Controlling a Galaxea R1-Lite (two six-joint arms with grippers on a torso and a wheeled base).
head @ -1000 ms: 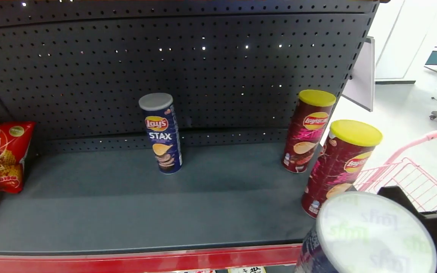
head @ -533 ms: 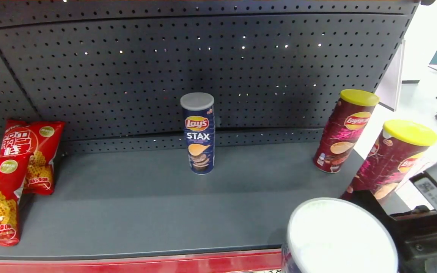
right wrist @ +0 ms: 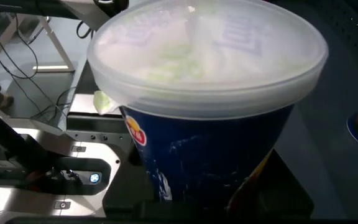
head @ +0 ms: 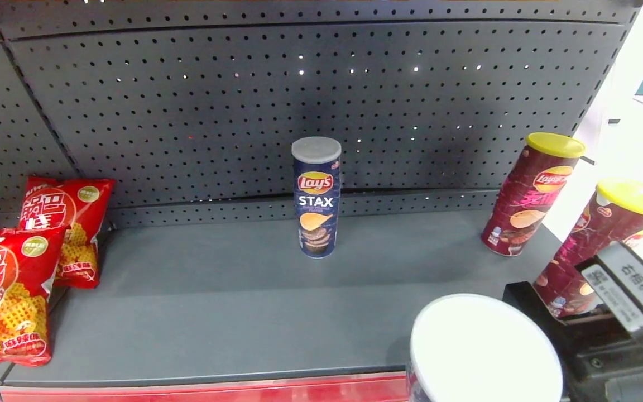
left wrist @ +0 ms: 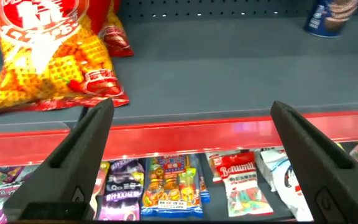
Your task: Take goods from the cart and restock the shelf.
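Restocking looks partway: a lone blue can [head: 316, 198] and two maroon cans [head: 533, 192] stand on the shelf [head: 215, 312], the right end effector [head: 567, 335] is clamped on a white-lidded can [head: 486, 349] at 5 o'clock, not yet shelved, and the left end effector [left wrist: 191, 106] gapes empty.

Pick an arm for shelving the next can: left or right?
Right. The right pincer holds a blue can at the front edge of the shelf, bare space ahead. The left pincer is open and empty.
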